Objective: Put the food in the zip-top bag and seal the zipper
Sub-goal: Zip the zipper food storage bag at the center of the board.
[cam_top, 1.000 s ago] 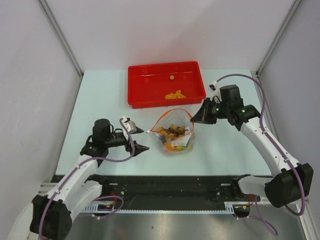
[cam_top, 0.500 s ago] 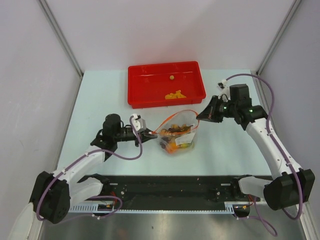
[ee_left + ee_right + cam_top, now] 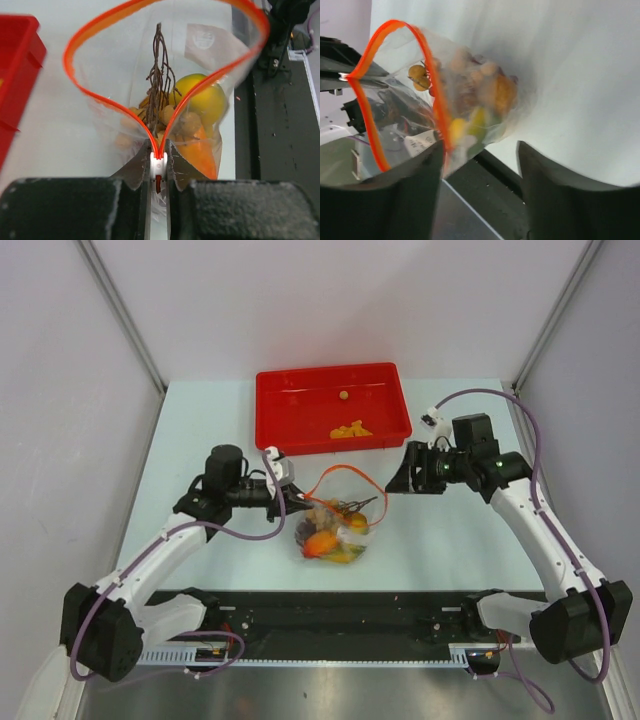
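Jaws of the left gripper (image 3: 159, 161) clamp one end of the zipper (image 3: 67, 55) on the bag (image 3: 210, 45); the right gripper (image 3: 479, 150) stands with jaws apart, gripping nothing, near the bag's mouth.

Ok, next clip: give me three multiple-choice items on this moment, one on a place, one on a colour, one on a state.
1. Where do the orange chunks outside the bag lie?
A. in the red tray
B. stacked on top of the bag
C. in mid-air, falling

2. What colour is the zipper?
A. blue
B. red-orange
C. green

3. How is the left tool?
A. wide open over the tray
B. lifted clear of everything
C. shut on the zipper's end

Answers:
1 A, the top view shows the chunks on the tray's floor.
2 B, both wrist views show a red-orange strip looping round the bag's open mouth.
3 C, the left wrist view shows the fingers pinching the zipper's end.
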`<state>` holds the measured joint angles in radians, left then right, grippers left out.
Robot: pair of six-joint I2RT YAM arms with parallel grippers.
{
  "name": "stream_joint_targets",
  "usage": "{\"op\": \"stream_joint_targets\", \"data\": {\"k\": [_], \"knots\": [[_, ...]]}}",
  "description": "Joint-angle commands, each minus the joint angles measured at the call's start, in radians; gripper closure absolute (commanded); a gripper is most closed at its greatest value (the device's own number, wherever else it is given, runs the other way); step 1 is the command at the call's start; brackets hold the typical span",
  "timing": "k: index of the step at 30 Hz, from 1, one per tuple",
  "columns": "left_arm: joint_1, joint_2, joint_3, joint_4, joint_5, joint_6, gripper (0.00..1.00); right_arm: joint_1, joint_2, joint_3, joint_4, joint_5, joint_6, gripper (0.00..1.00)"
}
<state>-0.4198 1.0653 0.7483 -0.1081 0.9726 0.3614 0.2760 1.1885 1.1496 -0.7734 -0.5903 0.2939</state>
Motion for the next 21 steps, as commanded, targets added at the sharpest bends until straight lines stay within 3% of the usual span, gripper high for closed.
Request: {"op": "stream_joint_targets", "data": {"k": [1, 5, 7, 12, 16, 21], "knots": [[-0.023, -0.008, 0.077, -0.125, 0.023, 0.131, 1.00, 0.005, -0.056, 0.036, 0.052, -0.017, -0.257, 0.10], [-0.039, -0.018, 0.128, -0.208, -0.006, 0.203, 1.00, 0.020, -0.128, 0.038, 0.201, -0.049, -0.549, 0.02], [-0.050, -0.016, 0.163, -0.245, -0.029, 0.218, 1.00, 0.090, -0.156, 0.038, 0.276, -0.043, -0.613, 0.00], [-0.051, -0.033, 0.218, -0.329, -0.029, 0.223, 1.00, 0.403, -0.139, 0.062, 0.370, 0.125, -0.859, 0.00], [-0.056, -0.071, 0.218, -0.323, -0.035, 0.206, 1.00, 0.573, -0.086, 0.062, 0.358, 0.147, -0.955, 0.02], [-0.076, -0.076, 0.229, -0.344, -0.044, 0.209, 1.00, 0.652, -0.006, 0.062, 0.422, 0.228, -1.045, 0.03]]}}
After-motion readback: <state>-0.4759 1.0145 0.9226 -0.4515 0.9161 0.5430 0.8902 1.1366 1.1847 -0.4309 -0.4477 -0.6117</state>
